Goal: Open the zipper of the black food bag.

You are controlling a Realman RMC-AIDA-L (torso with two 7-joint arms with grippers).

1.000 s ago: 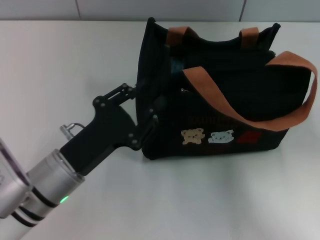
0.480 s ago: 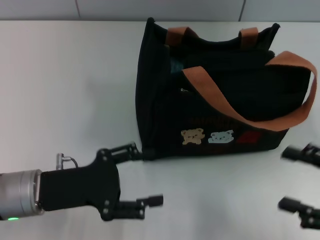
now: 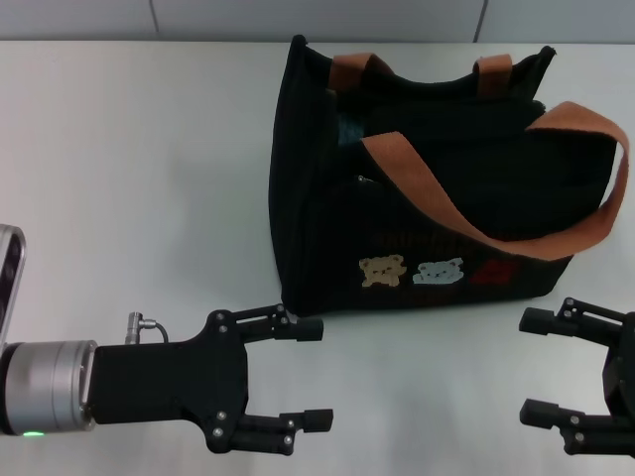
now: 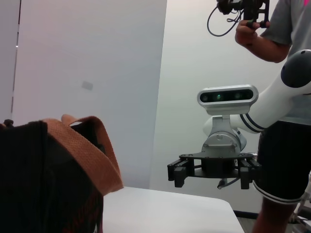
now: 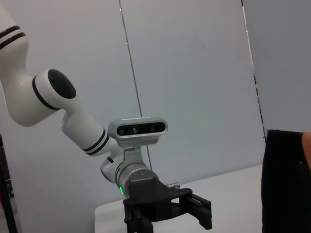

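The black food bag (image 3: 427,198) stands upright at the middle of the white table, with orange-brown handles (image 3: 437,213) and bear patches (image 3: 412,270) on its near side. The mouth at the top gapes a little. The zipper is hard to tell from the fabric; a small metallic bit (image 3: 366,180) shows at the near top edge. My left gripper (image 3: 313,375) is open and empty, in front of the bag's left corner and clear of it. My right gripper (image 3: 531,365) is open and empty, in front of the bag's right corner. Each wrist view shows the other gripper across the table.
The left wrist view shows the bag's end and handle (image 4: 82,150), the right gripper (image 4: 212,175) and a person (image 4: 286,97) standing behind it. The right wrist view shows the left gripper (image 5: 167,218) and the bag's edge (image 5: 286,184). Bare table (image 3: 129,178) lies left of the bag.
My left gripper has drawn away from the bag's left end to the table's front and opened. My right gripper has come into view at the lower right.
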